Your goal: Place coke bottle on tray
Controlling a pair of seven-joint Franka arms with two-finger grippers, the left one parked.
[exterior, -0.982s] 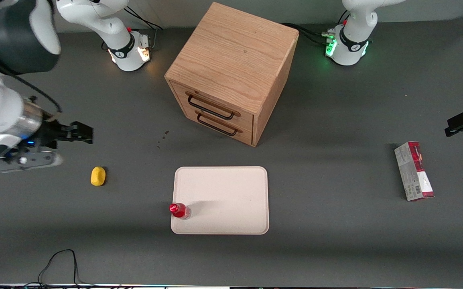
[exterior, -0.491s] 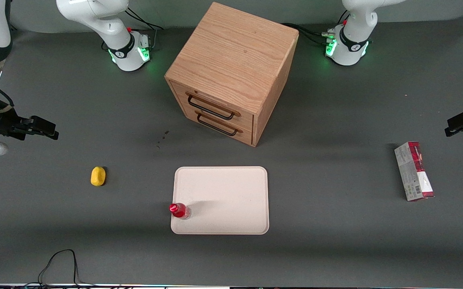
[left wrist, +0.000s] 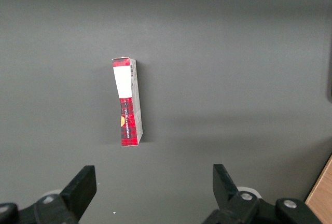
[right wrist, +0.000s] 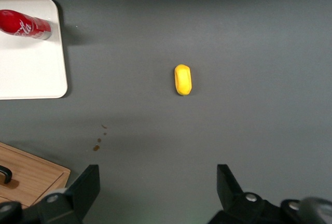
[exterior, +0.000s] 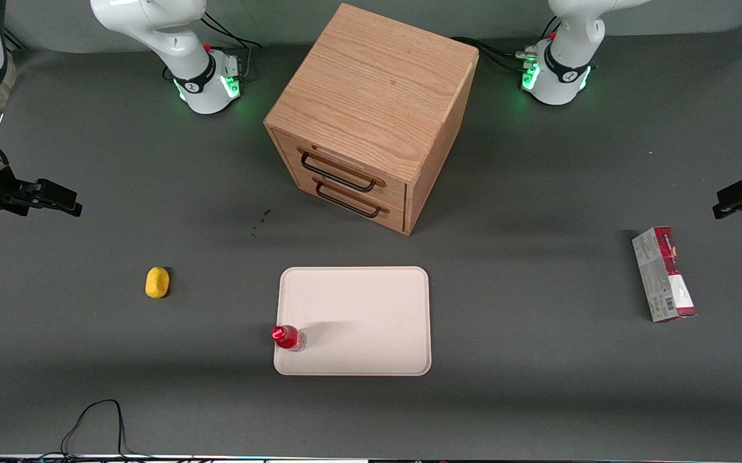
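The coke bottle, small and red with a red cap, stands upright on the cream tray, at the tray's corner nearest the front camera on the working arm's side. It also shows in the right wrist view on the tray. My gripper is open and empty, raised well above the table toward the working arm's end, far from the bottle. In the right wrist view the gripper has its jaws wide apart with only bare table between them.
A yellow lemon-shaped object lies on the table between the gripper and the tray, also in the right wrist view. A wooden two-drawer cabinet stands farther from the camera than the tray. A red-and-grey carton lies toward the parked arm's end.
My gripper has drawn away from the tray toward the working arm's end of the table. The bottle stays standing on the tray.
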